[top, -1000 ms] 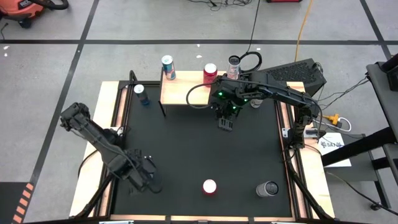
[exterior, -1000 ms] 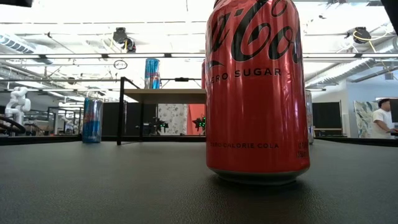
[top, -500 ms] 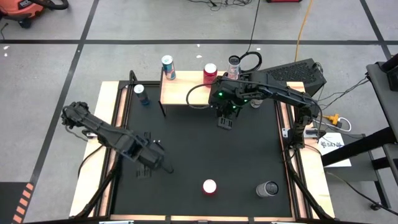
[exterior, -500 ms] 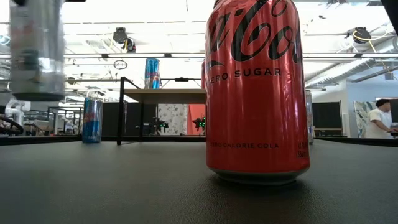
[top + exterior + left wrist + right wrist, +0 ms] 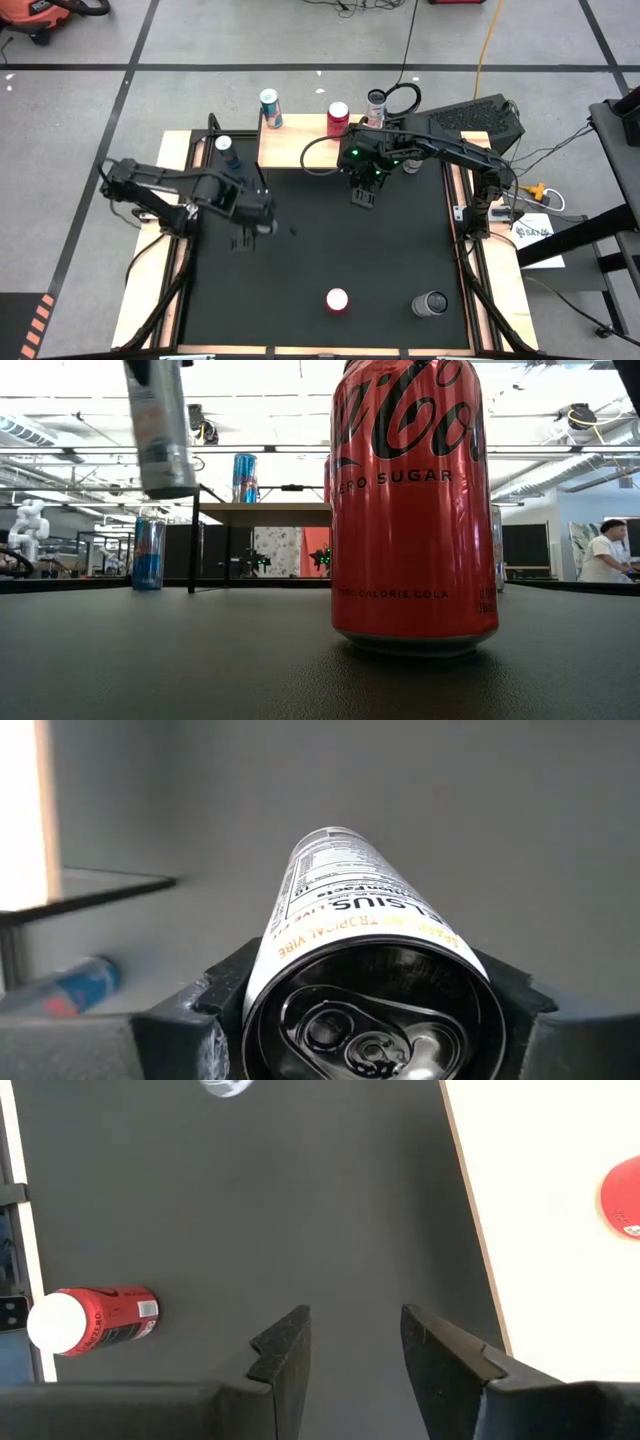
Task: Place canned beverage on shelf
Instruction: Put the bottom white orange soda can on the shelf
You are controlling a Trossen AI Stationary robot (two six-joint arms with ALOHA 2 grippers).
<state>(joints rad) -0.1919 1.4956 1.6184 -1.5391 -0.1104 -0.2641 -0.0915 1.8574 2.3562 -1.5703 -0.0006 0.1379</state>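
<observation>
Left gripper (image 5: 365,1020): we see it squeezing a silver can (image 5: 345,910), up off the table.
Right gripper (image 5: 355,1342): fingers apart, holding nothing, just beside the shelf.
Shelf (image 5: 300,145): at the far edge, three cans on it.

Three cans (image 5: 338,117) on shelf (image 5: 300,148); one can (image 5: 227,151) left of shelf, on table (image 5: 330,250).

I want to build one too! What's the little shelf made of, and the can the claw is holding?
The shelf top looks like pale, matte wood, on thin black legs, probably metal. The can in the left claw looks like shiny aluminium: black top with a pull tab, printed sides.
</observation>
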